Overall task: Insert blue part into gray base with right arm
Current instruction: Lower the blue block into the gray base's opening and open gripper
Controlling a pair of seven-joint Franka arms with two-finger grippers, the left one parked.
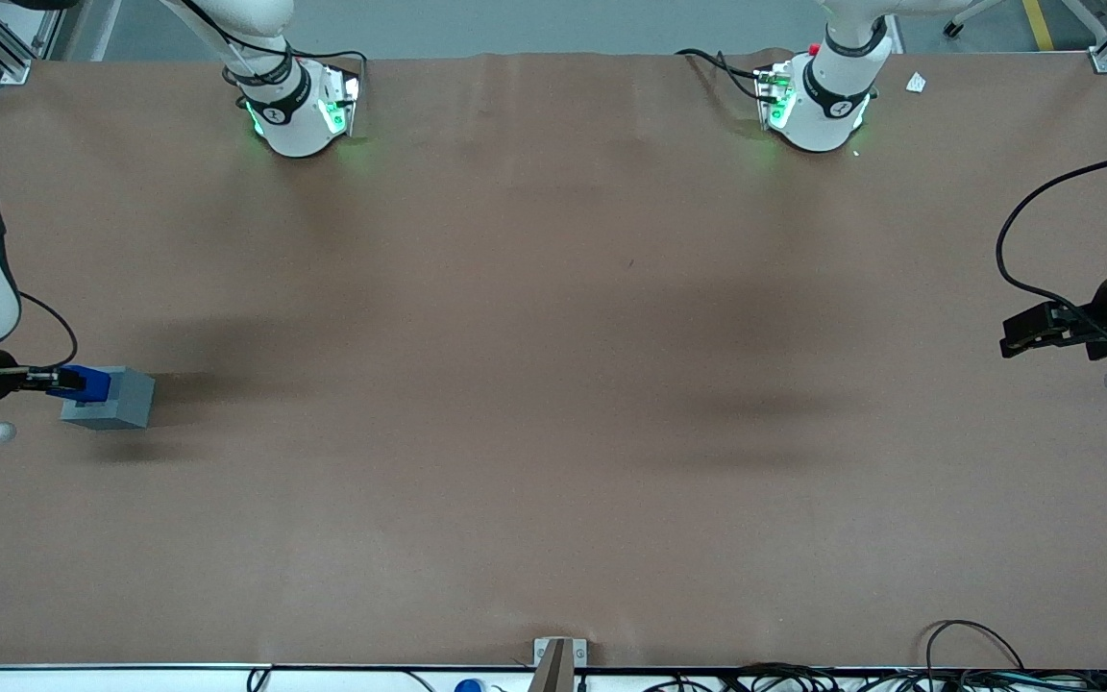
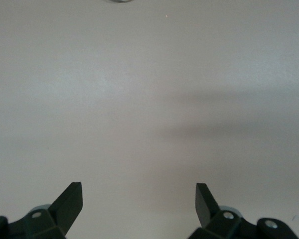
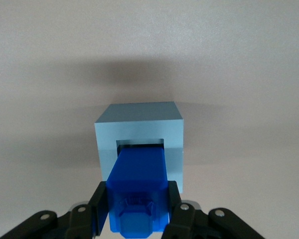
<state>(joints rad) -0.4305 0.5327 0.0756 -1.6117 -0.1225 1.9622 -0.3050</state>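
The gray base (image 1: 116,399) stands on the brown table at the working arm's end, close to the table's side edge. My right gripper (image 1: 56,383) is shut on the blue part (image 1: 85,383) and holds it just above the base. In the right wrist view the blue part (image 3: 139,184) sits between my two black fingers (image 3: 100,205), its lower end at the mouth of the square recess in the gray base (image 3: 139,130). The gripper (image 3: 137,208) grips the part's upper end, with the stepped knob toward the camera.
The brown table (image 1: 553,384) spreads toward the parked arm's end. Two arm bases (image 1: 299,111) stand at the edge farthest from the front camera. A small bracket (image 1: 558,658) and cables lie along the nearest edge.
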